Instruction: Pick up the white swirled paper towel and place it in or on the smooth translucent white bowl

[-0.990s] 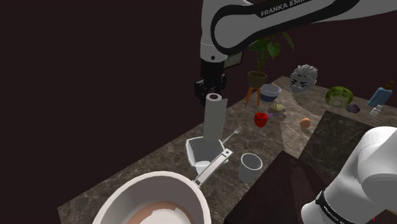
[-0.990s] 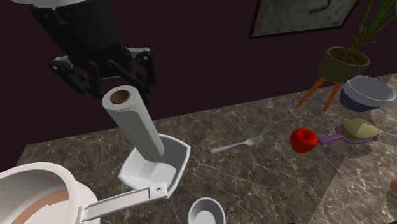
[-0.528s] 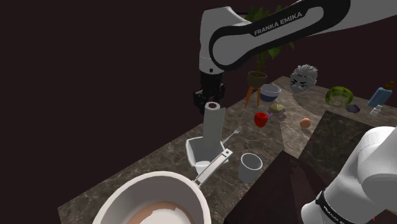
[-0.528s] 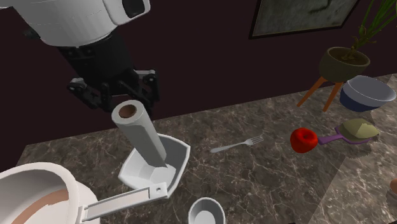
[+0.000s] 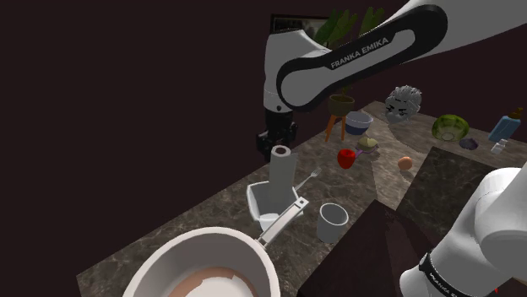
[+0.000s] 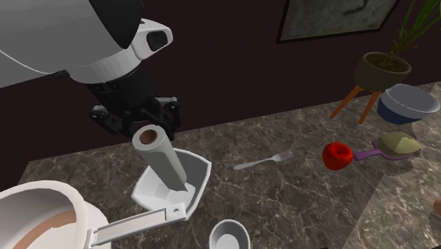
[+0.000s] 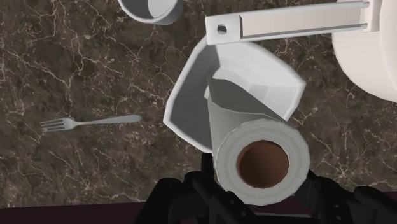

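A white paper towel roll with a brown core stands tilted, its lower end inside the angular white bowl on the dark marble counter. My black gripper is at the roll's upper end and shut on it. The roll hides the fingertips. The bowl sits between a pan's handle and a fork.
A big white pan lies by the bowl, its handle touching the bowl's rim. Close by are a small white cup and a fork. Farther off sit a red object, a blue bowl and a potted plant.
The gripper has come down with the roll. The roll's upper end is lower and its lower end has sunk deeper into the white bowl.
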You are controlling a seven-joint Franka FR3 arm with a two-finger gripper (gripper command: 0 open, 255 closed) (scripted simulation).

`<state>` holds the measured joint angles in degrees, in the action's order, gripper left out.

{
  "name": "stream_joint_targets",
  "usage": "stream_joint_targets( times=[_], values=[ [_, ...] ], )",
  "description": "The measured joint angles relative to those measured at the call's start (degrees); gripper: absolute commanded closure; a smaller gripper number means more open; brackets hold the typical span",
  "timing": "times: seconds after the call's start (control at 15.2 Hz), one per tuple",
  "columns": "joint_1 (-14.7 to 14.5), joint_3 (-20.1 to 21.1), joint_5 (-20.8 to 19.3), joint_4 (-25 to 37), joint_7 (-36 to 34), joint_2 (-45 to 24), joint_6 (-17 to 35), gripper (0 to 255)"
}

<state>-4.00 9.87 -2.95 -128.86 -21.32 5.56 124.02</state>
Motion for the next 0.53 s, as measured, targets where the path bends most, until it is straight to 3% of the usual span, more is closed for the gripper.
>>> stream_joint_targets(
  times=[0.33, 0.4, 0.53],
  values=[
    [0.00, 0.01, -0.03, -0.22, -0.03, -0.07, 0.31, 255],
    [0.00, 0.01, -0.03, -0.22, -0.03, -0.07, 0.31, 0],
    [0.00, 0.01, -0.03, -0.22, -0.04, -0.07, 0.31, 0]
  ],
)
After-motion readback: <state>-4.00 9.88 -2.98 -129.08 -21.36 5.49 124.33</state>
